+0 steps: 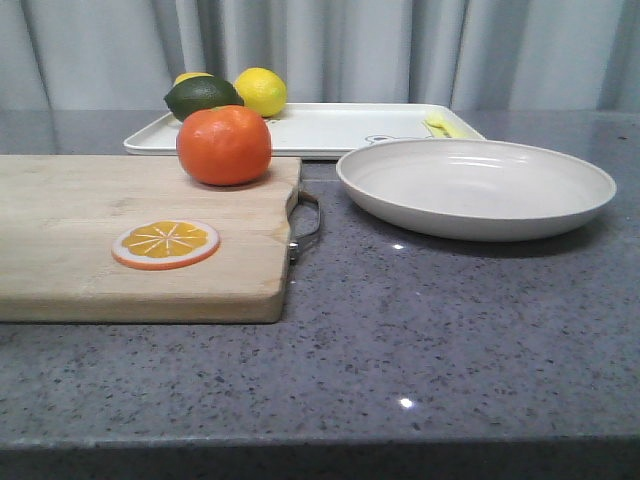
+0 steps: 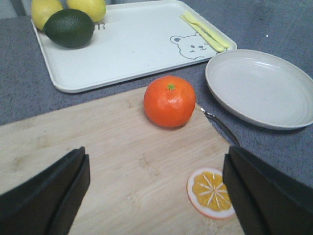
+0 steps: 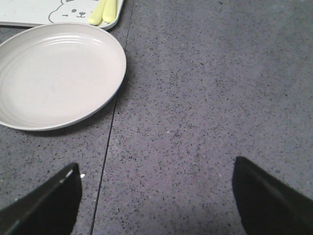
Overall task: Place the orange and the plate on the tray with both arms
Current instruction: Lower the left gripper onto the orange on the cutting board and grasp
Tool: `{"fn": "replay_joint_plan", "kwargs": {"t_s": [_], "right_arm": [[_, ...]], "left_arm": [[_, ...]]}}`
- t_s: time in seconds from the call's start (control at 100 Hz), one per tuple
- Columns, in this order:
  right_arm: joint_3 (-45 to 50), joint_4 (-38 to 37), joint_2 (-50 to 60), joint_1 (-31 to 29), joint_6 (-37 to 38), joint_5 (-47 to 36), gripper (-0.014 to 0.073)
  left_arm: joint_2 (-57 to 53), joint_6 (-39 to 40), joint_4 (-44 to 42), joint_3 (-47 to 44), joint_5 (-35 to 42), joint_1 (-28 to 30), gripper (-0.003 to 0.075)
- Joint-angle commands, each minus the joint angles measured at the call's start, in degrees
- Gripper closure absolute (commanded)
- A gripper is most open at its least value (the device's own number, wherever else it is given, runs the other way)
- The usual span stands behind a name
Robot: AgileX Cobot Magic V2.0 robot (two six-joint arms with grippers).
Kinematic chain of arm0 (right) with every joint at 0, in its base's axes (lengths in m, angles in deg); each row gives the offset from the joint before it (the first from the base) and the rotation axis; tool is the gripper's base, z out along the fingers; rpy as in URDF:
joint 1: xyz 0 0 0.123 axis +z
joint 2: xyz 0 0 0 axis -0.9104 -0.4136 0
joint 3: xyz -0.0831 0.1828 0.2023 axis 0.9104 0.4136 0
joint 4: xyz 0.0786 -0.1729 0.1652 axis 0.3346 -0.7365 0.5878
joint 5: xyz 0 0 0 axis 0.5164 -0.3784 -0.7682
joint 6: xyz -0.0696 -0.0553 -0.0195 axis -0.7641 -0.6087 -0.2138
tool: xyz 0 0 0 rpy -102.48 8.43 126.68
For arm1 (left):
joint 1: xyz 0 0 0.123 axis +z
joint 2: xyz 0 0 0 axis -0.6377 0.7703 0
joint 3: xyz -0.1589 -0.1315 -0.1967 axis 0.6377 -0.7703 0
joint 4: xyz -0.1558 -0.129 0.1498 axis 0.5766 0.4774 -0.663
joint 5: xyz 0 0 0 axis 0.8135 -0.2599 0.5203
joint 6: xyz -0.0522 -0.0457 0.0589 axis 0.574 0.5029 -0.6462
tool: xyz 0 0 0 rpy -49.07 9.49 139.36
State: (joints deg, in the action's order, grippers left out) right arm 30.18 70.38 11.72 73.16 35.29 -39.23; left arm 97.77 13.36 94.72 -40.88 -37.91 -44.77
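The orange (image 1: 224,144) sits on the far right part of a wooden cutting board (image 1: 80,260); it also shows in the left wrist view (image 2: 169,101). The off-white plate (image 1: 476,186) lies on the grey counter right of the board, also in the left wrist view (image 2: 259,87) and the right wrist view (image 3: 54,73). The white tray (image 1: 330,128) lies behind both, its bear drawing showing in the left wrist view (image 2: 137,44). My left gripper (image 2: 156,169) is open and empty above the board, short of the orange. My right gripper (image 3: 155,183) is open and empty over bare counter beside the plate.
On the tray lie a dark green avocado (image 1: 202,96), two lemons (image 1: 261,90) and pale yellow cutlery (image 2: 203,31). A flat orange slice disc (image 1: 165,243) lies on the board near its front. The board has a metal handle (image 1: 306,222) facing the plate. Curtains hang behind.
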Motion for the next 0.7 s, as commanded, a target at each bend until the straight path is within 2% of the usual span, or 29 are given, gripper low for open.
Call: {"fn": "replay_joint_plan", "kwargs": {"t_s": [0.0,0.38,0.52,0.69], "right_arm": [[-1.9,-0.3,-0.8,-0.2,-0.3,-4.1,-0.0030],[-1.9,-0.3,-0.8,-0.2,-0.3,-3.6,-0.0030],[-1.9,-0.3,-0.8,-0.2,-0.3,-2.2,-0.0030],[-1.9,-0.3,-0.8,-0.2,-0.3,0.1,-0.0030]], "left_arm": [[4.3,-3.8,5.5,4.8,3.7,-2.1,0.0175],[24.4,-3.8,0.7,15.6,15.8,-18.5,0.0175],[30.2,-3.5,0.8,18.4,18.1,-21.3,0.0175],[35.3,-3.2,0.9,20.7,21.6,-21.9,0.0175]]}}
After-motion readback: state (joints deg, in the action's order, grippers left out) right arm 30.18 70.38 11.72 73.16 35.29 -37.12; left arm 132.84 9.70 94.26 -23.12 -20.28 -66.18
